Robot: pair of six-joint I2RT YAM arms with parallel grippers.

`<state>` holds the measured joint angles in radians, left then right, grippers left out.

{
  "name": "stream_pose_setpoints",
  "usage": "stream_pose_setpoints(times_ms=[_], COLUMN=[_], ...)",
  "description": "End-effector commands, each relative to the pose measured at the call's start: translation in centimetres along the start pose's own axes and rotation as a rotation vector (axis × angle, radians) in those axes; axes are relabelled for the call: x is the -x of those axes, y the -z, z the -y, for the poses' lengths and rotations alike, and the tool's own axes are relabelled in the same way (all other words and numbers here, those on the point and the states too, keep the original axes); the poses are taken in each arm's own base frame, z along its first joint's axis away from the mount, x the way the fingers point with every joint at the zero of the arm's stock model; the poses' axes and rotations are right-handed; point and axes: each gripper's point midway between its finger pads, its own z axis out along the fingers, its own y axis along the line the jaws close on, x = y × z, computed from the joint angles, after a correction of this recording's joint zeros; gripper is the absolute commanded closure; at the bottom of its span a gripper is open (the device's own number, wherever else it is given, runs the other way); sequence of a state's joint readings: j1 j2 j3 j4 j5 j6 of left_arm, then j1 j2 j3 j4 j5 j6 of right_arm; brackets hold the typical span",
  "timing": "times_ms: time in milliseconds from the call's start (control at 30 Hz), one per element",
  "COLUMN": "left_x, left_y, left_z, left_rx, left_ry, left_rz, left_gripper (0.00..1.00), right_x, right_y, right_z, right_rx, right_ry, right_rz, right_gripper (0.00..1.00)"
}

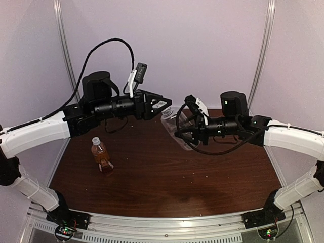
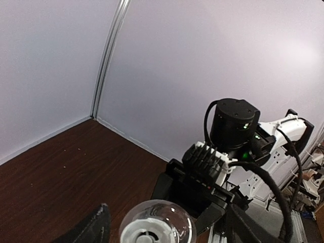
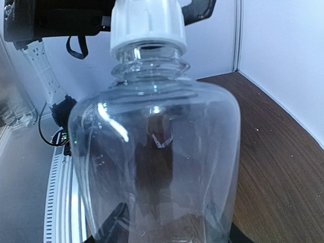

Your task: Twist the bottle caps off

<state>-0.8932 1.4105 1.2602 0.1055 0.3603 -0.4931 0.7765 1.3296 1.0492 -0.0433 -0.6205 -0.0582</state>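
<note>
My right gripper (image 1: 183, 132) is shut on the clear bottle (image 1: 178, 125), holding it tilted above the table with its neck toward the left arm. In the right wrist view the clear bottle (image 3: 157, 162) fills the frame, and its white cap (image 3: 148, 25) sits on the neck. My left gripper (image 1: 165, 105) is at that cap and open. In the left wrist view its fingers (image 2: 96, 228) stand apart on either side of the cap (image 2: 147, 235) without touching it. The amber bottle (image 1: 102, 157) with a white cap (image 1: 95, 140) stands upright at the table's left.
The brown table (image 1: 202, 182) is enclosed by white walls at the back and sides, with metal corner posts (image 1: 66, 45). Both arm bases are bolted at the near edge. A black cable (image 1: 109, 43) loops above the left arm.
</note>
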Motion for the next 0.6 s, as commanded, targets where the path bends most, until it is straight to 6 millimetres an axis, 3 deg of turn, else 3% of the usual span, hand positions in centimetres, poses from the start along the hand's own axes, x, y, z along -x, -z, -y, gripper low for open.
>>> stream_pose_setpoints(times_ms=[0, 267, 567], left_x=[1.9, 1.1, 0.4], left_y=[2.0, 3.4, 3.3], left_z=[2.9, 6.3, 8.1], left_rx=[-0.121, -0.323, -0.477], left_ry=[-0.155, -0.264, -0.286], left_rz=[0.055, 0.029, 0.015], left_gripper=[0.18, 0.13, 0.20], right_x=[1.9, 1.9, 2.8], right_y=[1.1, 1.3, 1.8], right_z=[-2.8, -5.6, -7.4], right_rx=[0.142, 0.325, 0.467], right_ry=[0.032, -0.001, -0.027], right_rz=[0.058, 0.063, 0.095], right_gripper=[0.51, 0.49, 0.47])
